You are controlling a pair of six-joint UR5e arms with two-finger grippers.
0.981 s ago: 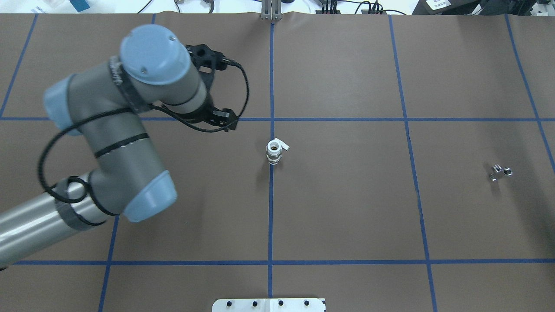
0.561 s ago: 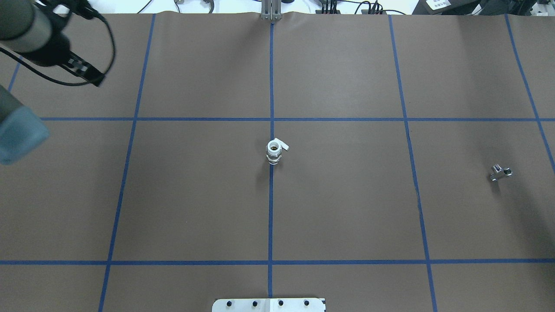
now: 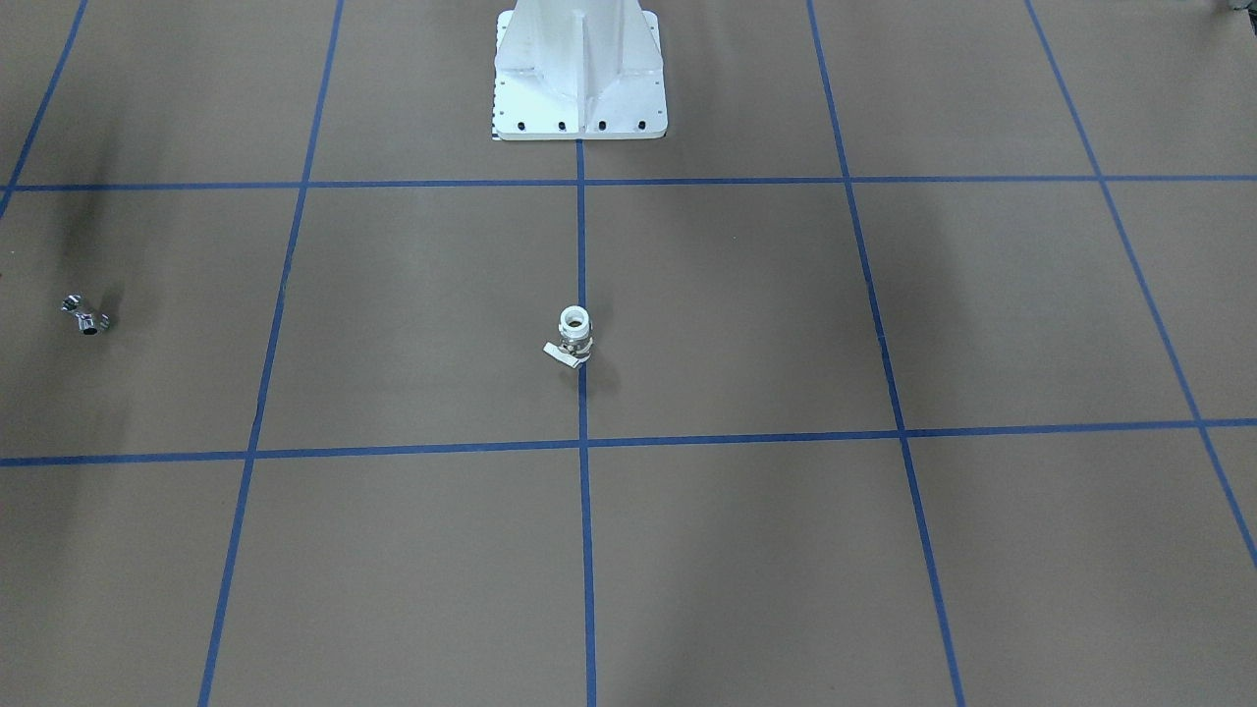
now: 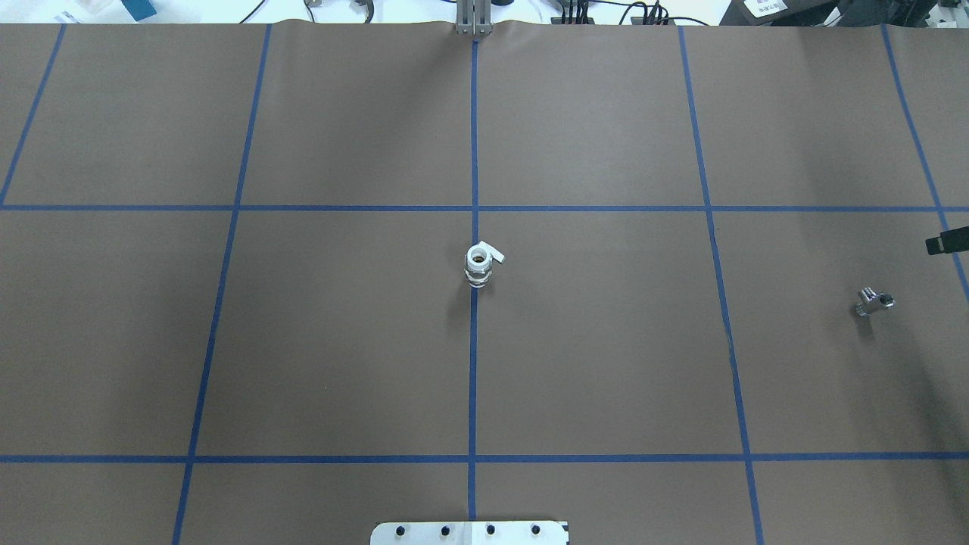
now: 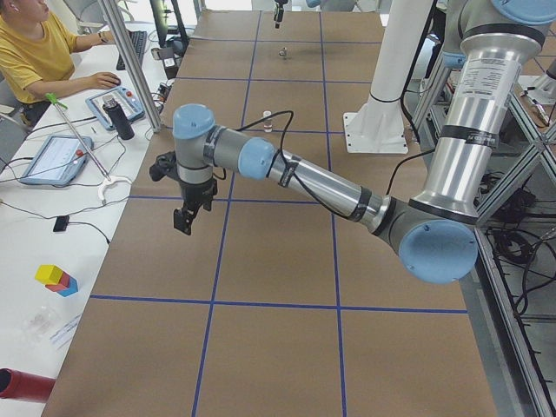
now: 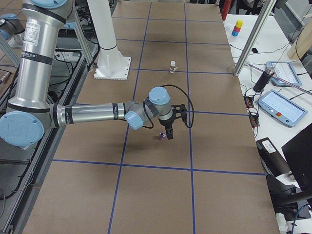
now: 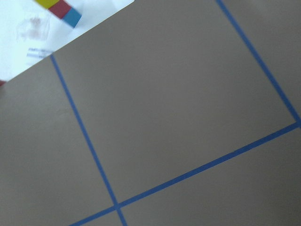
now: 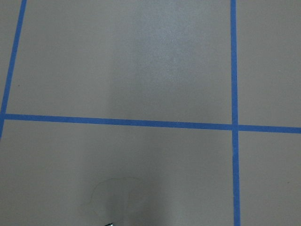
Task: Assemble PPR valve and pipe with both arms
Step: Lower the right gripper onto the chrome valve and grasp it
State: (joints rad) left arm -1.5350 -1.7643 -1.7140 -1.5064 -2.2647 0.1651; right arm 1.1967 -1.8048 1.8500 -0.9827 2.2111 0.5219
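Note:
The PPR valve [image 4: 480,265] stands upright on the table's middle line, white lever tab to one side; it also shows in the front view [image 3: 573,337]. The chrome pipe [image 4: 874,301] lies far to the right overhead, far to the left in the front view [image 3: 86,314]. In the right side view my right gripper [image 6: 168,131] hangs just above the pipe [image 6: 162,137]; I cannot tell if it is open. Only a black tip [image 4: 948,241] of it shows overhead. My left gripper [image 5: 187,213] hangs over bare table far from the valve [image 5: 267,119]; it is open.
Brown table cover with a blue tape grid [image 4: 474,208]. The white pedestal base [image 3: 579,79] stands at the robot's side. Operators' desks with tablets [image 5: 54,159] and colored blocks [image 5: 56,278] run along the far edge. An operator [image 5: 35,52] sits there.
My left arm has swung left out of the overhead view. A black tip of the right gripper has come in at the right edge. Valve and pipe have not moved.

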